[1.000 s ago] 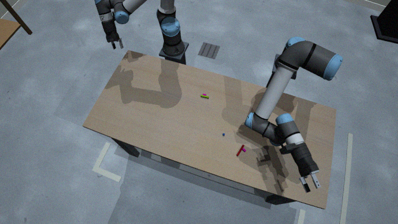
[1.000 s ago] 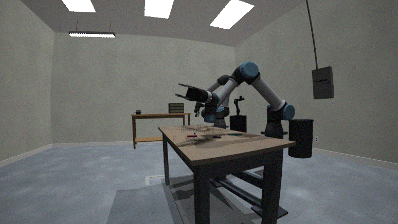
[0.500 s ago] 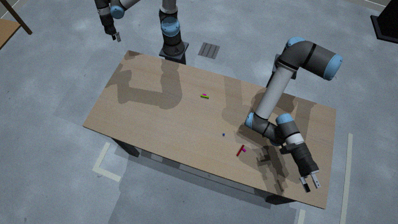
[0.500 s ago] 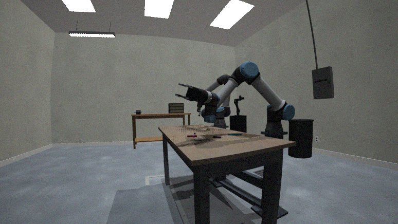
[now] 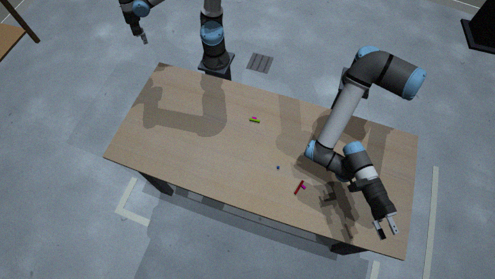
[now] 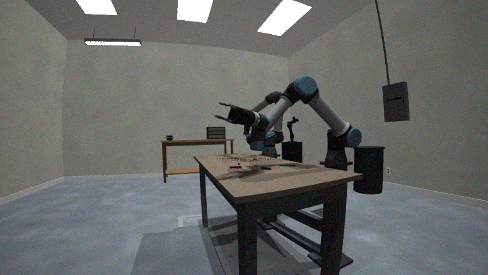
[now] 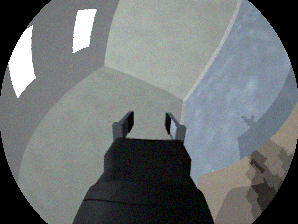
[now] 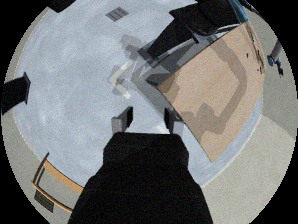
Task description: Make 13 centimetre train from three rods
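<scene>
Found left gripper [image 5: 388, 235] [image 6: 218, 110] [image 7: 149, 119] and right gripper [image 5: 144, 42] [image 6: 246, 130] [image 8: 148, 113] released. Saw red rod [image 5: 298, 188] [image 6: 232, 167] crowded by magenta rod [image 5: 304, 187] [image 6: 238, 167] on the table [image 5: 207, 162] [image 6: 290, 184] [image 8: 200, 95]; judged a nudge likely if gripped there. Spotted turquoise rod [image 6: 287, 164] and, perhaps, purple rod [image 6: 265, 168] in the exterior view, but neither from the top, probably because of left arm [image 5: 341, 114] [image 6: 327, 114].

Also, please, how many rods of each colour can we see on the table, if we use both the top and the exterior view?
Blue: 1
Magenta: 2
Lime: 1
Purple, dark in the exterior view: 1
Red: 1
Turquoise: 1
Total visible: 7
</scene>
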